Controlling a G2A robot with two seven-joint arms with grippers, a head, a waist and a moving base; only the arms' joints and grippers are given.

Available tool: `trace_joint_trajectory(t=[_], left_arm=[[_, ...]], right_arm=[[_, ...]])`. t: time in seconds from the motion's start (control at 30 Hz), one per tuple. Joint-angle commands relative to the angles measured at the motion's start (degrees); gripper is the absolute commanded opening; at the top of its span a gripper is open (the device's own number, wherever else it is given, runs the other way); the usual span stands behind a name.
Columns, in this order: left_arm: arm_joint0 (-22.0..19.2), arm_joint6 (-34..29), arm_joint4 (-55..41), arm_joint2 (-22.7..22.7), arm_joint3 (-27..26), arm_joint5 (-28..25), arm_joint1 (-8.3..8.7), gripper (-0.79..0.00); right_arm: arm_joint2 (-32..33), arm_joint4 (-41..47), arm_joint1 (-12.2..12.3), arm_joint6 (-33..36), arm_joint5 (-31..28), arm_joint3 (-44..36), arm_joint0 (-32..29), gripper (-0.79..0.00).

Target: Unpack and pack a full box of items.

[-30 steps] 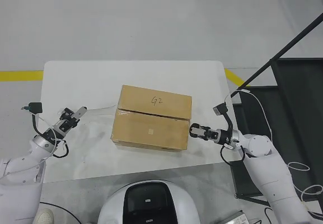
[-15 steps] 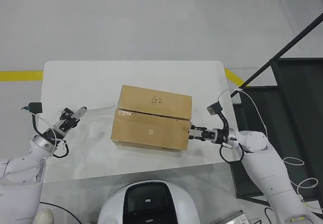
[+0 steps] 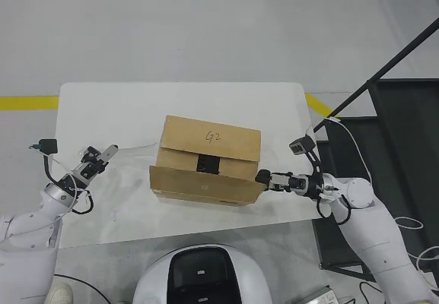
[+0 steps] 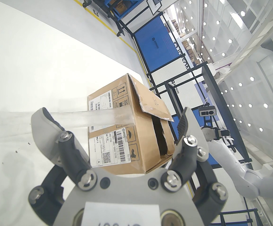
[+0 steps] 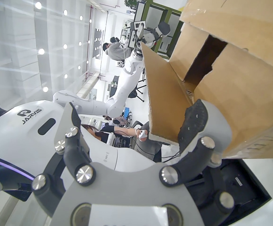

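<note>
1. Logged the cardboard box point(image 3: 208, 163) at the centre of the table point(image 3: 112, 106). Took the box as the dial in the top view, with 12 o'clock pointing away from the robot.
2. Judged progress as very early, within the unpack half. Noted a clear tape strip point(image 4: 79, 118) running from the box's 9 o'clock end to one finger of the left gripper point(image 3: 106, 154), so took the seal as peeled.
3. Noted the near flap point(image 3: 204, 182), on the 6 o'clock side, tilted up off the box top, with a dark gap point(image 3: 206, 163) showing between it and the far flap point(image 3: 211, 138). Saw the far flap, on the 12 o'clock side, lying flat.
4. Could not make out any contents through the gap. Saw no items out on the table. Judged as left to do: opening both flaps fully, all of the unloading, and the whole repack.
5. Placed the right gripper point(image 3: 265, 179) at about 4 o'clock, touching the box at the near flap's corner. Saw its fingers spread wide, not clamped, with one pad point(image 5: 193, 121) against that raised corner.
6. Placed the left gripper at 9 o'clock, well apart from the box, fingers spread, holding nothing apart from the tape stuck to one finger.
</note>
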Motion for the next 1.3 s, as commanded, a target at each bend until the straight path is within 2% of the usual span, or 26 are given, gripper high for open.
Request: trace_joint_trajectory(t=[0.0, 0.23, 0.43, 0.73, 1.07, 1.27], left_arm=[[0.0, 0.0, 0.0, 0.0, 0.0, 0.0, 0.0, 0.0], [0.0, 0.0, 0.0, 0.0, 0.0, 0.0, 0.0, 0.0], [0.0, 0.0, 0.0, 0.0, 0.0, 0.0, 0.0, 0.0], [0.0, 0.0, 0.0, 0.0, 0.0, 0.0, 0.0, 0.0], [0.0, 0.0, 0.0, 0.0, 0.0, 0.0, 0.0, 0.0], [0.0, 0.0, 0.0, 0.0, 0.0, 0.0, 0.0, 0.0]], right_arm=[[-0.42, -1.27, 0.61, -0.02, -0.02, -1.94, -0.84, 0.0], [-3.07, -8.06, 2.88, -2.77, -2.77, -6.52, -3.39, 0.0], [-8.54, -14.47, 5.48, -5.43, -5.43, -9.96, -4.46, 0.0], [-17.92, -20.77, 8.43, -7.64, -7.63, -9.46, -1.15, 0.0], [-25.43, -26.77, 9.03, -8.2, -8.09, -6.77, 2.89, 0.0], [-27.58, -30.71, 8.15, -12.67, -5.34, -5.32, 4.34, 0.0]])
